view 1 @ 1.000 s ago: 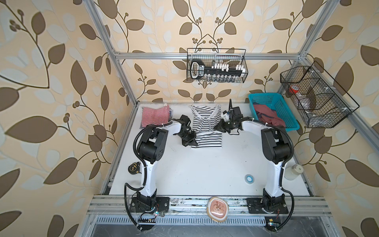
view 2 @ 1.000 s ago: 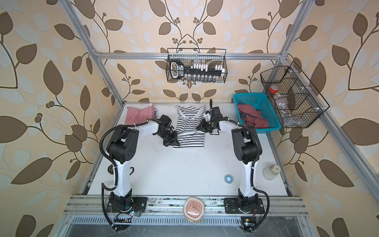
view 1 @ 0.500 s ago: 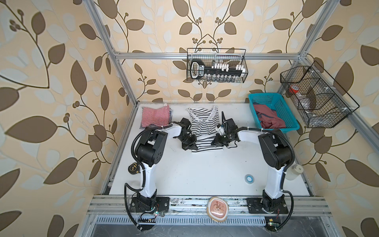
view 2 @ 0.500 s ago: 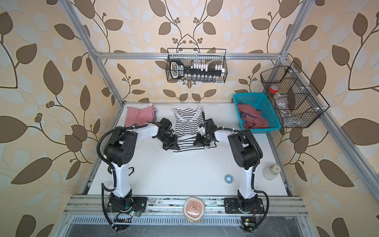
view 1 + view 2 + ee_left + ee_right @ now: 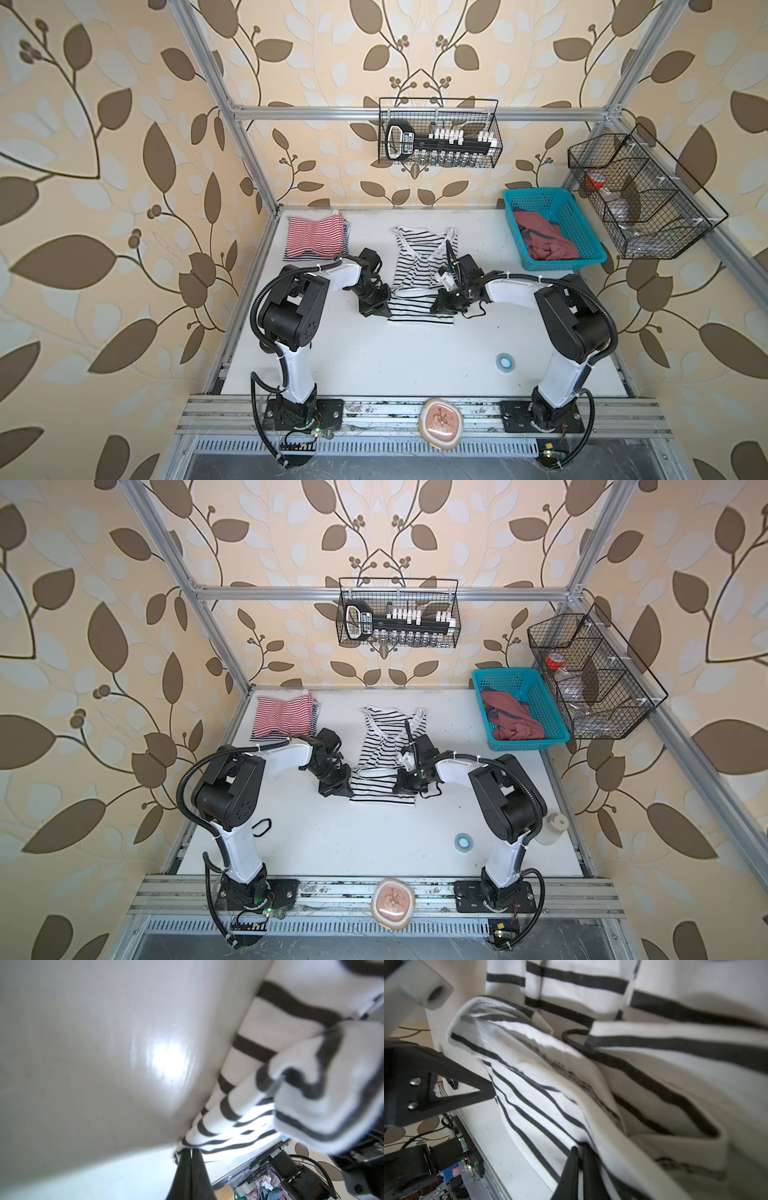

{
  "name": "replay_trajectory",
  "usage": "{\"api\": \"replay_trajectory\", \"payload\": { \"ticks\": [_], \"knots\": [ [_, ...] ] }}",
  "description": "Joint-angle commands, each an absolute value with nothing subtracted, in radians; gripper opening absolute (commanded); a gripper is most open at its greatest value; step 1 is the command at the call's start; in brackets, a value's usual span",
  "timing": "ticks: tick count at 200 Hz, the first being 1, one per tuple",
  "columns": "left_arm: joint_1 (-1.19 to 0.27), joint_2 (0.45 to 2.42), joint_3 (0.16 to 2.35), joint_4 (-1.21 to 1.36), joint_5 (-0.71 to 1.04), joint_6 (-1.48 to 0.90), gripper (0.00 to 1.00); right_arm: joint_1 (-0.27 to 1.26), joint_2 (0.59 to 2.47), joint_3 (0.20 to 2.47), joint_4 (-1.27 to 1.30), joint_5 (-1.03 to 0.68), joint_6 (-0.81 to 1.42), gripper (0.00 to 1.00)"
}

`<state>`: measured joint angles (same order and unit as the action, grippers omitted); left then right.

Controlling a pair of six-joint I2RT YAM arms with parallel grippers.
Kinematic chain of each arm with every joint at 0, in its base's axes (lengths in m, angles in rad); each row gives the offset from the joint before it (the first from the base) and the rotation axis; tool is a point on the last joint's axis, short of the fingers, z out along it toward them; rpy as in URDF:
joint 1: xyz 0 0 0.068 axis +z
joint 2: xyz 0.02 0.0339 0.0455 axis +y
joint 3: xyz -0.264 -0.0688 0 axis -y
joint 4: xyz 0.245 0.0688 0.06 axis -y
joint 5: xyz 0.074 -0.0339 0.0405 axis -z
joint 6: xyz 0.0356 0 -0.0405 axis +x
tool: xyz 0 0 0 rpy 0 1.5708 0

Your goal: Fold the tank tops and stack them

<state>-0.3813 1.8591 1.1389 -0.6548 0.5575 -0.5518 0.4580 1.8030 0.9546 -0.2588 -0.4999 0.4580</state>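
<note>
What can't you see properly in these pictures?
- Dusty red top: crumpled in the teal basket in both top views, so any print is hidden.
- Left gripper: tips too small to make out in a top view; the left wrist view is blurred.
- Small bottles in the wire rack: labels too small in both top views.
- Black-and-white striped top: the right gripper covers part of its edge in a top view.

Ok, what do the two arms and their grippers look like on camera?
Both match: left arm and right arm have white shells, bulky black joints, a black corrugated conduit and white zip ties. The left gripper and right gripper are black with thin, tapering fingers; a white block is mounted by the right one.
</note>
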Motion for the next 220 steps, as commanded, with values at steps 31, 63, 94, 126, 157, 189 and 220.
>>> {"api": "replay_trajectory", "payload": {
  "ticks": [31, 63, 94, 126, 157, 189, 220],
  "knots": [
    [-0.391, 1.649, 1.111, -0.743, 0.491, -0.550, 0.19, 0.467, 1.499, 0.858, -0.386, -0.403, 0.512, 0.38],
    [-0.393, 1.619, 1.018, -0.702, 0.524, -0.573, 0.33, 0.459, 1.363, 0.778, -0.480, -0.333, 0.519, 0.45],
    [-0.412, 1.615, 0.950, -0.632, 0.559, -0.601, 0.41, 0.437, 1.316, 0.655, -0.442, -0.367, 0.561, 0.46],
    [-0.427, 1.641, 0.928, -0.533, 0.596, -0.642, 0.45, 0.424, 1.307, 0.593, -0.373, -0.379, 0.591, 0.49],
    [-0.434, 1.680, 0.920, -0.464, 0.609, -0.672, 0.46, 0.398, 1.319, 0.554, -0.289, -0.411, 0.622, 0.51],
    [-0.437, 1.714, 0.903, -0.426, 0.624, -0.691, 0.47, 0.391, 1.356, 0.530, -0.217, -0.437, 0.644, 0.52],
    [-0.442, 1.735, 0.888, -0.382, 0.639, -0.716, 0.47, 0.391, 1.397, 0.518, -0.155, -0.460, 0.672, 0.52]
  ]
}}
